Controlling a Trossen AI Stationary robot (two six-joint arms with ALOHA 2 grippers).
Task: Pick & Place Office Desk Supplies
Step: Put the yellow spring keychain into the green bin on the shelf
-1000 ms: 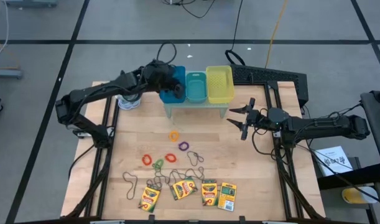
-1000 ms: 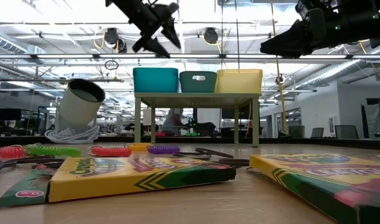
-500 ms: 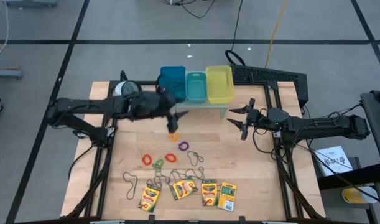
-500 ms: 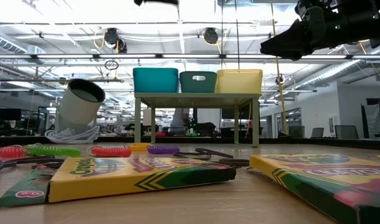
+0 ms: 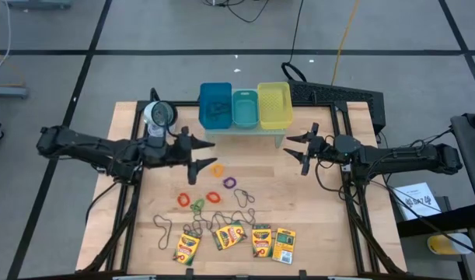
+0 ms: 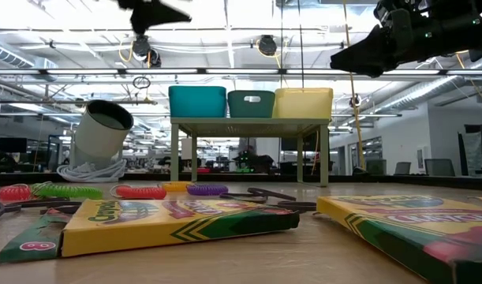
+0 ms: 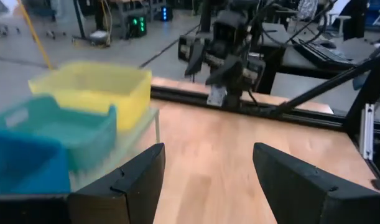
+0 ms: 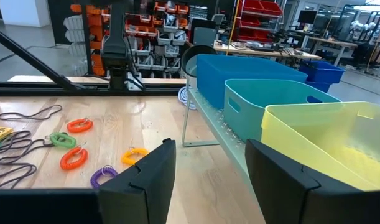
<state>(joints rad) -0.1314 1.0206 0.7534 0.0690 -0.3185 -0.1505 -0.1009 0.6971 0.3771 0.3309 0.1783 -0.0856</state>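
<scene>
Wooden table (image 5: pixel 323 225) bare along your right edge, left gripper (image 5: pixel 200 153) spread wide beside orange ring band (image 5: pixel 217 169), right gripper (image 5: pixel 297 148) parted near yellow bin (image 5: pixel 274 105).

Left arm stretched flat from the table's left edge toward the middle, left gripper (image 5: pixel 200 152) at its tip with fingers spread wide (nothing between them). Right arm reaching in from the right edge, likewise level but held high, right gripper (image 5: pixel 298 149) facing the other, fingers parted and likewise empty.
</scene>
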